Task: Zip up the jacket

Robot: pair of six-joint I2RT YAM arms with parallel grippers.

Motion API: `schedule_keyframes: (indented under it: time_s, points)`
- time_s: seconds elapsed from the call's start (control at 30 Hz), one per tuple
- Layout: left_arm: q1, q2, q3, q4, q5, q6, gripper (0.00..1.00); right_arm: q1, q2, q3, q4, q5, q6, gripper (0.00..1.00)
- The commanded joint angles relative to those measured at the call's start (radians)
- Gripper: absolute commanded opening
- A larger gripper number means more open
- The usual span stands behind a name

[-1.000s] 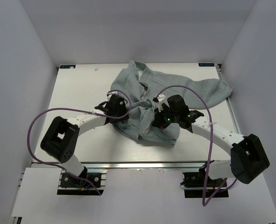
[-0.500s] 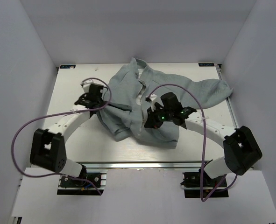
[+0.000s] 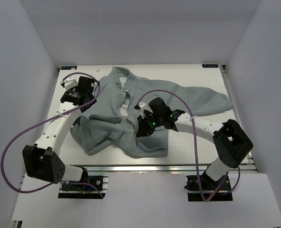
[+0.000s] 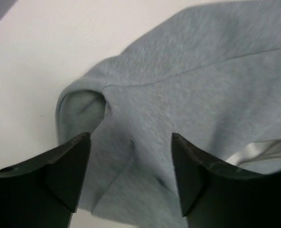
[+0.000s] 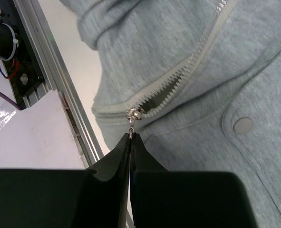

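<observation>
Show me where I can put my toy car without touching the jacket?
Bare table shows at the far right corner, beyond the sleeve, and at the near right, between the jacket and the right arm. The middle and left are crowded by jacket and left arm.

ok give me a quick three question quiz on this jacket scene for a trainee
1. True or false: the right gripper is shut on the zipper pull.
2. The left gripper is: A) open above the jacket, B) shut on a sleeve, C) out of view.
3. Fill in: just past the slider, the zipper teeth are ___.
Key: 1 true; 2 A; 3 apart.
</observation>
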State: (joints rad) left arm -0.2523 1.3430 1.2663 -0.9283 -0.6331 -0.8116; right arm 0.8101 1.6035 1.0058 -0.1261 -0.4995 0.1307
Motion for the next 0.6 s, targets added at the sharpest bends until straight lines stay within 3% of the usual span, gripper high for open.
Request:
schedule_keyframes:
  time_s: [0.0, 0.03, 0.07, 0.17, 0.2, 0.3, 0.4, 0.47, 0.57]
  points:
    - [0.007, -0.005, 0.027, -0.115, 0.042, -0.020, 0.86, 0.006, -0.017, 0.031, -0.033, -0.004, -0.009, 0.00]
    - [0.005, -0.018, 0.016, -0.106, 0.073, 0.023, 0.97, 0.006, -0.016, 0.039, -0.043, 0.002, -0.032, 0.00]
    - [0.007, -0.033, 0.009, -0.062, 0.158, 0.052, 0.98, 0.008, -0.013, 0.048, -0.052, 0.004, -0.045, 0.00]
    - [0.007, -0.105, -0.037, 0.110, 0.345, 0.167, 0.98, 0.012, -0.016, 0.073, -0.078, 0.003, -0.089, 0.00]
    - [0.007, -0.131, -0.053, 0.158, 0.495, 0.189, 0.98, 0.020, -0.017, 0.076, -0.084, 0.006, -0.095, 0.00]
    - [-0.007, -0.114, -0.085, 0.293, 0.710, 0.233, 0.98, 0.043, -0.033, 0.060, -0.081, 0.015, -0.106, 0.00]
    - [-0.062, -0.032, -0.029, 0.290, 0.693, 0.261, 0.98, 0.070, -0.042, 0.021, -0.046, 0.029, -0.089, 0.00]
    - [-0.085, 0.091, 0.069, 0.241, 0.600, 0.293, 0.98, 0.080, -0.040, -0.001, -0.035, 0.041, -0.082, 0.00]
    - [-0.105, 0.236, 0.139, 0.276, 0.699, 0.354, 0.98, 0.083, -0.048, -0.028, -0.014, 0.058, -0.059, 0.00]
